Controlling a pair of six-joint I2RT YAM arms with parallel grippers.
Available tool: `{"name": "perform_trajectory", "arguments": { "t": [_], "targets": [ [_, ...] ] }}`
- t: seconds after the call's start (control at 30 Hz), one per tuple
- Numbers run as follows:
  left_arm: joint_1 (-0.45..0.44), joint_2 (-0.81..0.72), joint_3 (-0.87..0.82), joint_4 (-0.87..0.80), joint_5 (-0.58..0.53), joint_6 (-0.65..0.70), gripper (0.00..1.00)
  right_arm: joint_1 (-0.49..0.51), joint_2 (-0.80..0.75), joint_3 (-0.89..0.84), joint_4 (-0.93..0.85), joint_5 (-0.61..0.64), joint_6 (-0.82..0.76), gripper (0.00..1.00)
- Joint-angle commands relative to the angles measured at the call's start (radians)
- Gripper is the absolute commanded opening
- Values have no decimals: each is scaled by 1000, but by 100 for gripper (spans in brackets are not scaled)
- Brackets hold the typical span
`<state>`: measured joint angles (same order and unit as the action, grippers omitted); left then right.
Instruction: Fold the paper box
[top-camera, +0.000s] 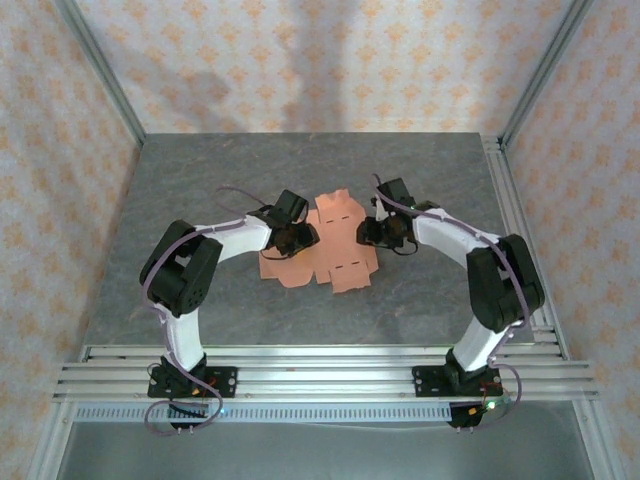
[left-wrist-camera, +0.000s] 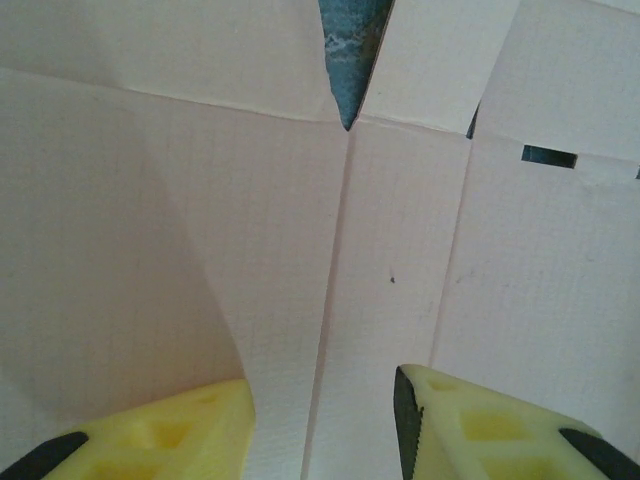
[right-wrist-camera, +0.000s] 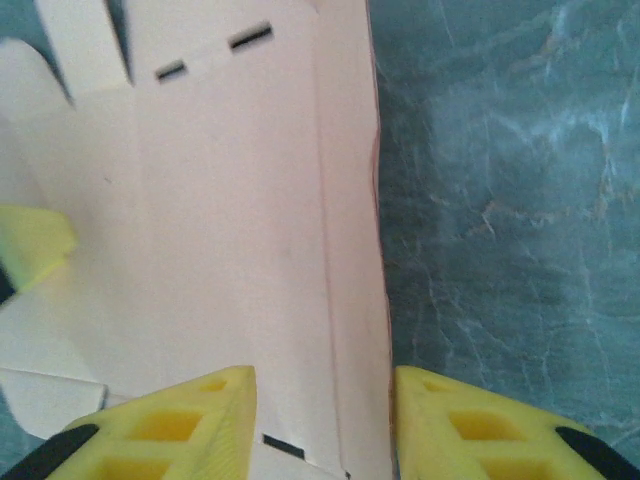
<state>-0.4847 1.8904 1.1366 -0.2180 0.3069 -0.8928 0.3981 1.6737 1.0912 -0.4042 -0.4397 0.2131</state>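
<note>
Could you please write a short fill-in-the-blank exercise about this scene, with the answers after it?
1. The box is not yet folded: it lies ____ on the table.
2. It lies ____ the left end effector and the right end effector.
3. The fingers are ____ in colour.
Missing words: flat; between; yellow.

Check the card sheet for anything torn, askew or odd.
Nothing looks torn. The paper box is an unfolded sheet lying skewed to the edges of the table. In the left wrist view a diagonal bend or shadow crosses its left panel; I cannot tell which.
</note>
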Motion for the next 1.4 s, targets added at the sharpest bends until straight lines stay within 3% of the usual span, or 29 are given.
{"name": "perform_trajectory", "arguments": {
  "t": [0.0,0.2,0.27,0.37,0.8,1.37],
  "targets": [
    [-5,44,-6,-114,-37,-6,43,-37,-68,-43,111,-35,44,40],
    [-4,52,-5,-116,-39,-5,43,-142,-83,-143,270,-89,184,37],
    [-4,56,-3,-117,-37,-5,42,-160,-65,-148,264,-93,178,30],
    [-4,68,12,-132,-32,-5,38,-160,-16,-127,227,-114,129,28],
    [-5,88,11,-130,-25,-7,35,-57,79,-64,232,-205,60,32],
    [-5,104,20,-135,-11,4,35,5,172,31,66,-72,-29,32]
  ]
}}
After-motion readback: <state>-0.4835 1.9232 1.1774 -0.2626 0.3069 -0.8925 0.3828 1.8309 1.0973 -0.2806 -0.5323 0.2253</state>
